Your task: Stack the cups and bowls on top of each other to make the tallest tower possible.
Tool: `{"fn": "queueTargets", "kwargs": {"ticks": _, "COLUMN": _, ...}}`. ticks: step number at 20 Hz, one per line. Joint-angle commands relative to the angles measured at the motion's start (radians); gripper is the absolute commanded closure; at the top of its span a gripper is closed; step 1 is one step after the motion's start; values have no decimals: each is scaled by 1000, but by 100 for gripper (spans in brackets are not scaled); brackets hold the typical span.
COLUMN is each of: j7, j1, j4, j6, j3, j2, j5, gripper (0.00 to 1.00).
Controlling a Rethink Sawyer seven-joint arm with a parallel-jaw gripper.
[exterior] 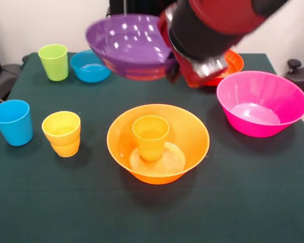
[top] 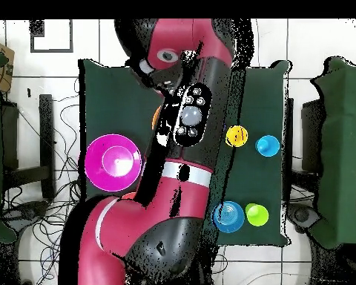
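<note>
My gripper is shut on the right rim of a purple bowl and holds it in the air, tilted, above the table's far middle. Below and nearer the camera, the wide orange bowl stands on the green cloth with the small orange cup upright inside it. The purple bowl is apart from that pile. The yellow cup, blue cup, lime green cup and small blue bowl stand on the left. The wide pink bowl is on the right. The second purple bowl is hidden.
A red-orange bowl sits behind my arm at the far right. In the overhead view my arm covers the middle; the pink bowl, yellow cup, blue cup, small blue bowl and lime green cup show around it.
</note>
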Motion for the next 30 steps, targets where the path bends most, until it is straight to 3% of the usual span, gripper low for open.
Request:
{"fn": "queueTargets", "kwargs": {"ticks": 1, "j7": -14, "j1": -36, "j4": -99, "j6": 54, "j3": -19, "j2": 8, "j5": 25, "gripper": 100}}
{"fn": "queueTargets", "kwargs": {"ticks": 7, "j7": 41, "j1": -43, "j4": -90, "j6": -26, "j3": -9, "j2": 34, "j5": 68, "gripper": 100}}
{"fn": "queueTargets", "kwargs": {"ticks": 13, "j7": 90, "j1": -25, "j4": -65, "j6": -42, "j3": -6, "j2": 41, "j5": 100, "gripper": 100}}
{"fn": "queueTargets", "kwargs": {"ticks": 25, "j7": 72, "j1": 4, "j4": 38, "j6": -160, "j3": 42, "j2": 23, "j5": 77, "gripper": 100}}
{"fn": "queueTargets", "kwargs": {"ticks": 30, "j7": 83, "j1": 6, "j4": 53, "j6": -237, "j3": 66, "j2": 52, "j5": 92, "gripper": 100}}
